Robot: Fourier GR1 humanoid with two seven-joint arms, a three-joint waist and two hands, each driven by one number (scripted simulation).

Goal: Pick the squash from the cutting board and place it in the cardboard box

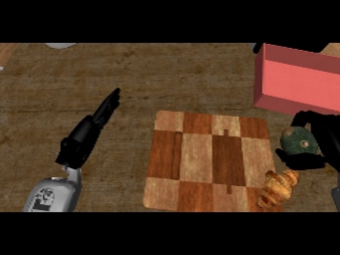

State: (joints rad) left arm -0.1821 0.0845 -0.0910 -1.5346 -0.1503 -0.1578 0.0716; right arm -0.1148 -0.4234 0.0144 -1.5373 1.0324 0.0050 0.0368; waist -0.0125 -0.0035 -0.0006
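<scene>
Squash (pixel 300 141), round and dark green with pale spots, sits in the right hand (pixel 327 142). The black fingers and thumb curl round it and grip it. The hand holds it just past the right edge of the cutting board (pixel 202 164), below the box.

The box (pixel 305 82) is at the top right. It looks pinkish red, with a darker side wall at its left. I cannot see inside it from here, so I cannot tell if anything is in it. Its near edge is close above the right hand.

The cutting board is made of light and dark wood squares. A golden brown croissant (pixel 277 188) lies at its lower right corner, partly off the edge, just under the right hand.

The left hand (pixel 91 132) is well to the left of the board. Its fingers are straight and point up and to the right. It holds nothing.

The tabletop (pixel 128 79) is rough brown wood. A pale grey round thing (pixel 61 45) peeks in at the top edge on the left.
</scene>
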